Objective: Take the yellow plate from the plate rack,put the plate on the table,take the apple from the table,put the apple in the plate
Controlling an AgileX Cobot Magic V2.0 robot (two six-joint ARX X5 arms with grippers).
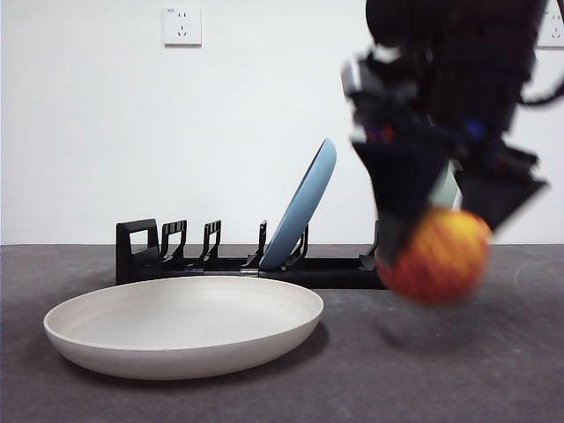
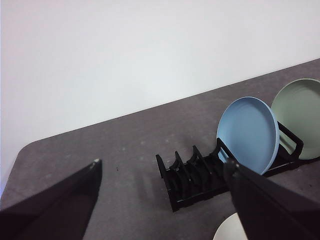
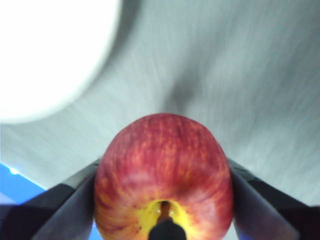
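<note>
Hovering apple [image 1: 435, 256] beside yellow plate [image 1: 183, 324]

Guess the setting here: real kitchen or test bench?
Likely a lab test bench: bare dark table against a blank white wall with a socket, holding only a plate rack, plates and an apple.

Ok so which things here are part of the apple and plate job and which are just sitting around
Job: yellow plate on the table; apple held in the right gripper; plate rack.
Bystanders: blue plate, sage-green plate, wall socket.
</note>
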